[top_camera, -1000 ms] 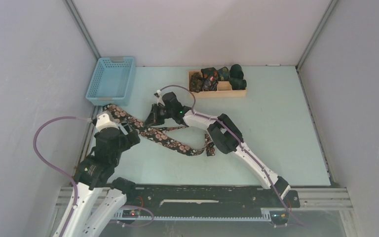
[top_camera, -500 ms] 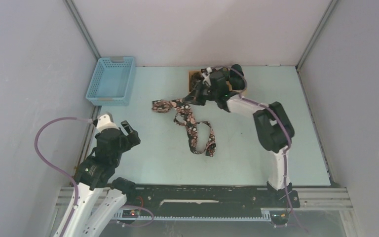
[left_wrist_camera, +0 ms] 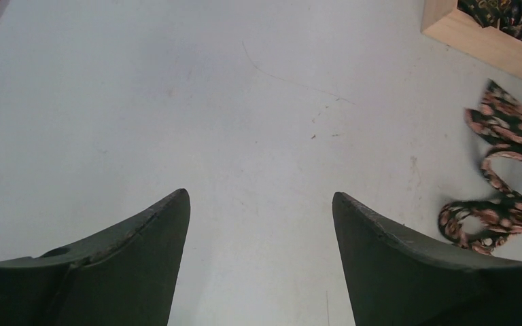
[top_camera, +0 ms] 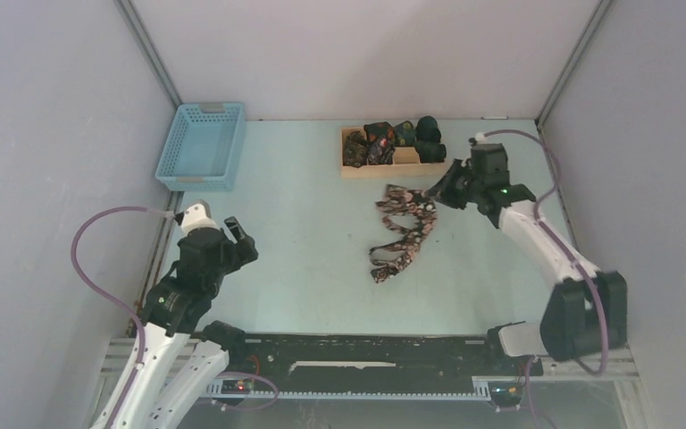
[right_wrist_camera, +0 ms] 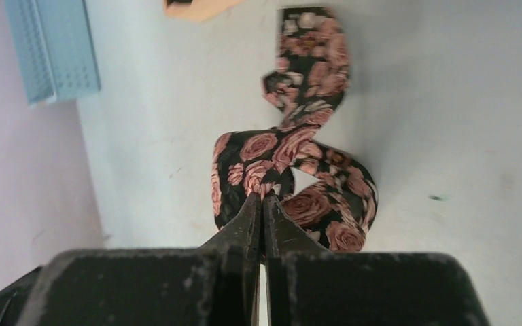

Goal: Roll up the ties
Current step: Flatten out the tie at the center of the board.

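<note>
A pale blue-green bench [top_camera: 304, 268] is lying flat inside an enclosure, with plain grey-white walls [top_camera: 366, 54] standing along its far edge and both sides. Metal posts [top_camera: 147, 49] are running down the far corners. A light blue plastic basket [top_camera: 201, 145] with perforated sides is sitting at the far left corner, close to the left wall. A shallow light wooden box [top_camera: 393, 169] is resting near the far edge, right of the basket and well apart from it. In the left wrist view, thin scratches and small dark specks are showing on the bench surface.
</note>
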Controlling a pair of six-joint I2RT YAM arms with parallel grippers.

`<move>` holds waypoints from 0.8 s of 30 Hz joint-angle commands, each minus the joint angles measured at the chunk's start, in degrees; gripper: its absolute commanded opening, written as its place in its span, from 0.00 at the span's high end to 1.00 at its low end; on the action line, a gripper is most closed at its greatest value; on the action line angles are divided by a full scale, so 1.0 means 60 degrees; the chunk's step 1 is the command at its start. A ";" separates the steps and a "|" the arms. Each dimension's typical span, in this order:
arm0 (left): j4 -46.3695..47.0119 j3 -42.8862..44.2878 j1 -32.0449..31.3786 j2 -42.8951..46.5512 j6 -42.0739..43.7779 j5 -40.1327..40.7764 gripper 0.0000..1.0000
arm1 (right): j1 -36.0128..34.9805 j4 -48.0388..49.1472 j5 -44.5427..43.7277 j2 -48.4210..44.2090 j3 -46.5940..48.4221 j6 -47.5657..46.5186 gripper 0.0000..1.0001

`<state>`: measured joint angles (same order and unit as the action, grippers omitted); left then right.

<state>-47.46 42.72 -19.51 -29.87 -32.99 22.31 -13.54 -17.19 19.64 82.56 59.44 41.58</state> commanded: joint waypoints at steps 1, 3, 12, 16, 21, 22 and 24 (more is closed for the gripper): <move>0.0558 -0.0062 -0.0060 -0.0288 0.0212 -0.0573 0.17 | 0.0195 -0.1997 -0.2840 -0.2223 0.0026 -0.1004 1.00; 0.0727 -0.0099 -0.0117 -0.0517 0.0383 -0.1164 0.17 | 0.0161 -0.2593 -0.4012 -0.2821 0.0060 -0.1040 1.00; 0.2283 -0.0402 -0.2204 -0.2363 0.0406 -0.2976 0.16 | -0.0077 -0.3864 -0.6990 -0.2142 0.0331 -0.0453 1.00; 0.3509 -0.0587 -0.4106 -0.3296 0.0359 -0.2879 0.08 | -0.0050 -0.4256 -0.7671 -0.1150 0.0895 -0.0149 1.00; 0.4597 -0.0326 -0.5264 -0.4889 0.0954 -0.2659 0.02 | 0.0159 -0.4411 -0.7368 -0.0509 0.1196 -0.0104 1.00; 0.4821 -0.0243 -0.5425 -0.5202 0.1142 -0.2696 0.01 | 0.0174 -0.4429 -0.7365 -0.0477 0.1186 -0.0108 1.00; 0.5149 -0.0035 -0.5750 -0.5974 0.1448 -0.2718 0.01 | 0.0189 -0.4487 -0.7377 -0.0431 0.1191 -0.0121 1.00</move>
<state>-24.60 39.16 -50.85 -59.66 -29.04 6.13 -12.93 -42.70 -21.91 79.90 63.92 39.68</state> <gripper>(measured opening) 0.986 0.008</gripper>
